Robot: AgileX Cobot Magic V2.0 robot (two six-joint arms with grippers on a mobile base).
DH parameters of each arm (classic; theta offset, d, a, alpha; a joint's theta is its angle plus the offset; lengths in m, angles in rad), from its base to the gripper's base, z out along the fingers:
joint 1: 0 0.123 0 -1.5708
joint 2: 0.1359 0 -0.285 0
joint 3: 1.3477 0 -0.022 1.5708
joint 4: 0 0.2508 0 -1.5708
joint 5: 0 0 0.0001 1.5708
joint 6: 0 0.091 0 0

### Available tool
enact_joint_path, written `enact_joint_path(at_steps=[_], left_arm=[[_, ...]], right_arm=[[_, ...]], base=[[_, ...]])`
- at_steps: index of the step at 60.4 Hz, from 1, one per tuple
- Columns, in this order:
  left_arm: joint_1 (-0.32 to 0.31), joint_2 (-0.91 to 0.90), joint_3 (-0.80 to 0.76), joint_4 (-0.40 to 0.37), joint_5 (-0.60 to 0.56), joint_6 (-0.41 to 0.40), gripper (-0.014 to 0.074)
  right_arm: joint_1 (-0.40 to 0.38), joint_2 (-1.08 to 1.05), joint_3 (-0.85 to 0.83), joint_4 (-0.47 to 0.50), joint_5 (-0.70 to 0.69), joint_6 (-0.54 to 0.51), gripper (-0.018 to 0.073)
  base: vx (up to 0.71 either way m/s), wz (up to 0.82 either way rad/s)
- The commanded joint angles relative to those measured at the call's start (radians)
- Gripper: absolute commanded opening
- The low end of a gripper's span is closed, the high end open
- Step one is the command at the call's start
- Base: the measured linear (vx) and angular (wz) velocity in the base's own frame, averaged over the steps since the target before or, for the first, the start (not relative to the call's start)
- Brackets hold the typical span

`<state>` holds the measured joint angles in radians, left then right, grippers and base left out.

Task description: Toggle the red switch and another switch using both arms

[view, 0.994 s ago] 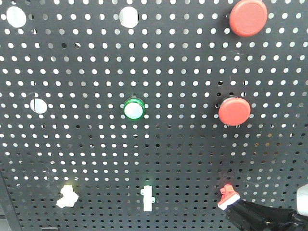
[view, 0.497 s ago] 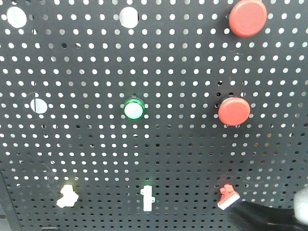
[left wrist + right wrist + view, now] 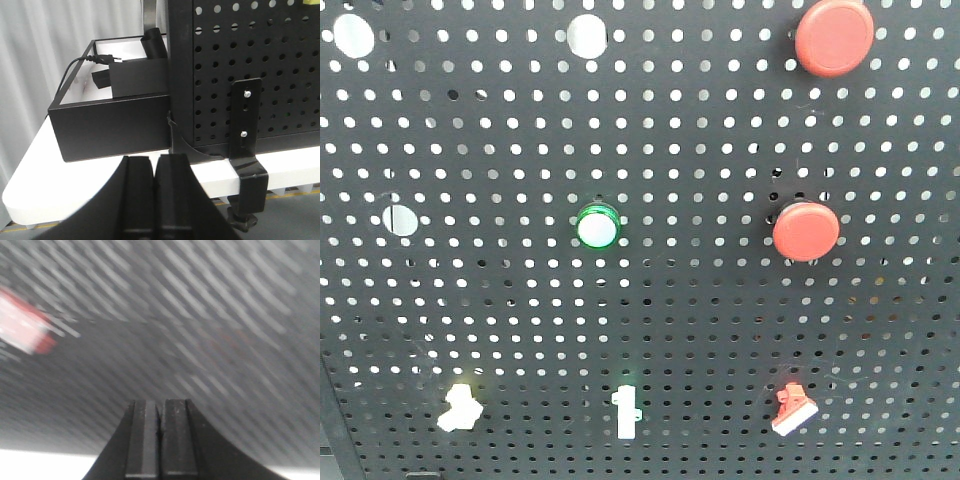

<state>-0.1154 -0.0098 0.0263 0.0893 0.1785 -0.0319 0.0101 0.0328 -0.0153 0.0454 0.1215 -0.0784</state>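
Red switch (image 3: 793,410): board's 5 o'clock corner; from my right gripper (image 3: 160,440) at 10 o'clock, blurred.
Yellow switch (image 3: 459,408): 7 o'clock corner; left gripper (image 3: 155,195) well apart.
Grippers: both pinched closed, empty.

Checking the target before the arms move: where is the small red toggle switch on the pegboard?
In the front view, the small red toggle switch sits in the black perforated pegboard's bottom row, far right, below the lower round red push button.
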Motion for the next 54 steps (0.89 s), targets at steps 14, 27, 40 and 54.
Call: enact_joint_path(at_steps=[14,27,40,54], left_arm=[[0.002,-0.009,0.020,-0.006,-0.075,0.002,0.0002],[0.002,-0.009,0.020,-0.006,-0.075,0.002,0.0002],[0.002,-0.009,0.020,-0.006,-0.075,0.002,0.0002],[0.002,-0.009,0.020,-0.006,-0.075,0.002,0.0002]], right_arm=[[-0.005,-0.060,0.053,-0.092,-0.008,-0.007,-0.0006],[0.026,-0.057,0.052,-0.087,-0.002,-0.007,-0.0006],[0.026,-0.057,0.052,-0.087,-0.003,-0.007,-0.0006],[0.026,-0.057,0.052,-0.087,-0.003,-0.007,-0.0006]], base=[[0.00,0.00],[0.00,0.00],[0.00,0.00],[0.00,0.00]])
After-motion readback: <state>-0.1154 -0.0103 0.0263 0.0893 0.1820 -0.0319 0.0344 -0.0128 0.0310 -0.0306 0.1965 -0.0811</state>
